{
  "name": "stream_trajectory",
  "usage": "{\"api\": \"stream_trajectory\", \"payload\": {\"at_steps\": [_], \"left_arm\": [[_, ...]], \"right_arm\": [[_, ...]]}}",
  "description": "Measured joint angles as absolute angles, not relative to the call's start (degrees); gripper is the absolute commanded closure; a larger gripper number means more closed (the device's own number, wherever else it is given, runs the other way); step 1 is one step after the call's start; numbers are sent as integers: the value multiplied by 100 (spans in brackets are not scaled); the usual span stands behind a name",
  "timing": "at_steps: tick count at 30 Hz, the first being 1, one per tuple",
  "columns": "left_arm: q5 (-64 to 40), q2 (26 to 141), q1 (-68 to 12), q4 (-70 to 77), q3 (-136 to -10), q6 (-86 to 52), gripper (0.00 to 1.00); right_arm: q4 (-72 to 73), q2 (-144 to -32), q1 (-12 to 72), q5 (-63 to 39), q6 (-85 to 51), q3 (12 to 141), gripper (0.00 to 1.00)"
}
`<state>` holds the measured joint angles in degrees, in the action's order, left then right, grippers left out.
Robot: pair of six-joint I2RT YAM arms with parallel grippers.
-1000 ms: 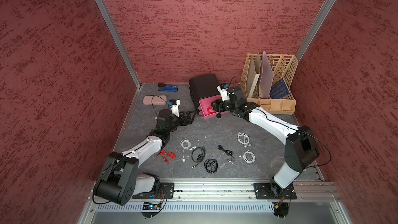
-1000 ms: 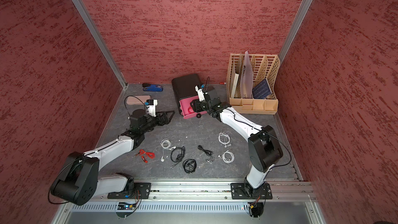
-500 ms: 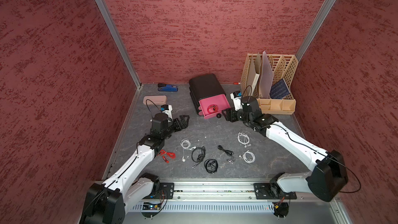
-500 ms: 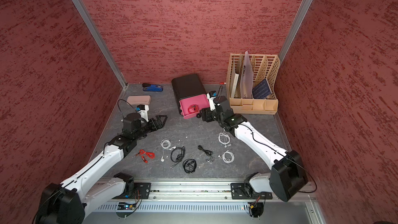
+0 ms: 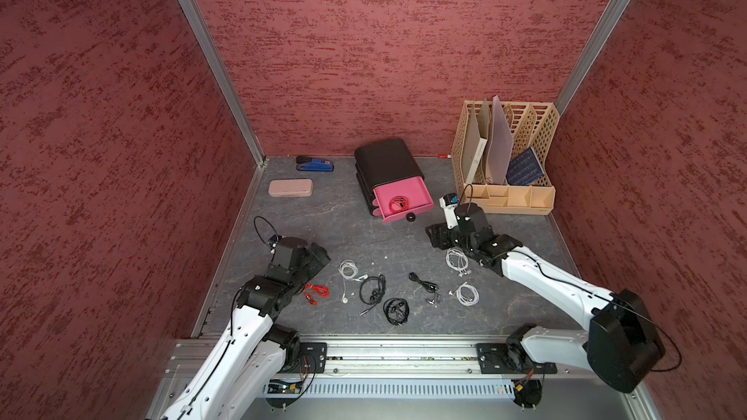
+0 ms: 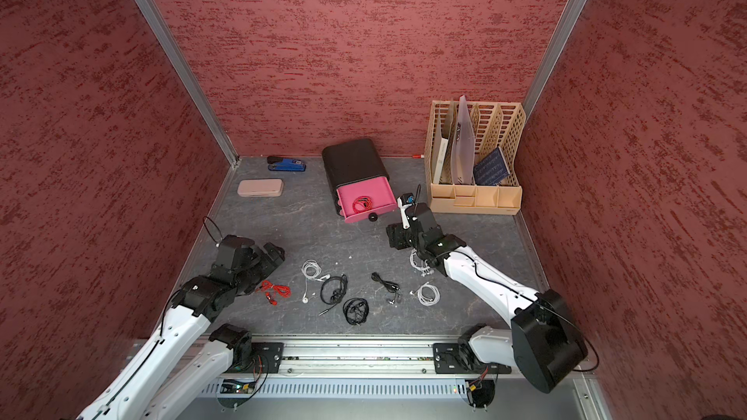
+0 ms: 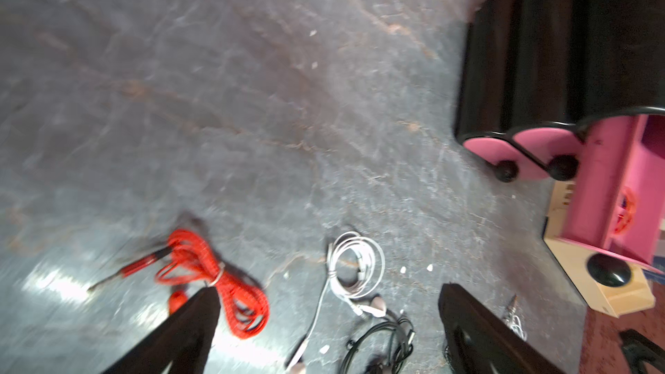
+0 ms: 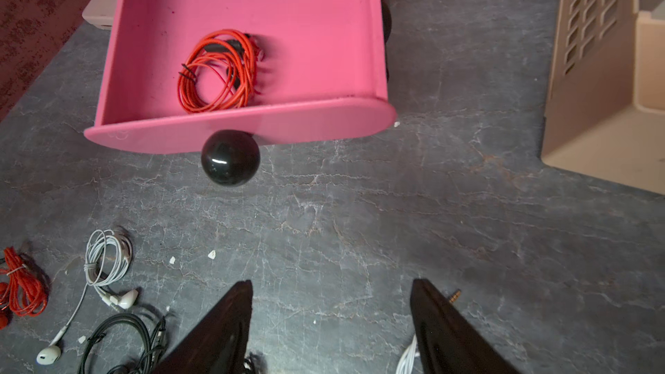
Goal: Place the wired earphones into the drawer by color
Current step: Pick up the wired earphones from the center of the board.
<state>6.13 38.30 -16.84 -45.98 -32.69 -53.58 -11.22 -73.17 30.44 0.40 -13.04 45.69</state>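
- As I look down both wrist cameras, the drawer (image 5: 386, 163) stands ahead of my right gripper (image 8: 331, 282), with its top pink tray (image 8: 324, 12) pulled out.
- That gripper's jaws stand apart and grip nothing.
- My left gripper (image 7: 329, 287) gapes wide, also empty.
- One red earphone coil (image 8: 219, 70) lies in the tray.
- A second red coil (image 7: 196, 257) lies just beside a left finger, and a white coil (image 7: 363, 268) lies just ahead of the gap.
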Motion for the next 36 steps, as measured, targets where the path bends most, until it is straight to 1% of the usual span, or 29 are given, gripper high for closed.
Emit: {"api": "stream_trajectory", "payload": {"at_steps": [6,20,30,34,36], "left_arm": [[727,3876,-1684,-5166,-3251,-5675,0],[720,4125,-1743,-5269,-2571,-5876,0],[738,4504,-1743,-4661,-2281,-5863,0],[744,4737,-1743,-4305,-2276,-5791,3],[760,4853,-1743,-4130,-2274,-5736,6]], "right_arm": [[-1079,-7266,3044,51,-1306,4556,26],[-1046,-7054,3044,180,-1306,4504,26],[-1044,-7057,3044,180,-1306,4504,26],[-1044,-7057,3044,180,-1306,4504,26],[-1041,-7057,3044,180,-1306,4504,26]]}}
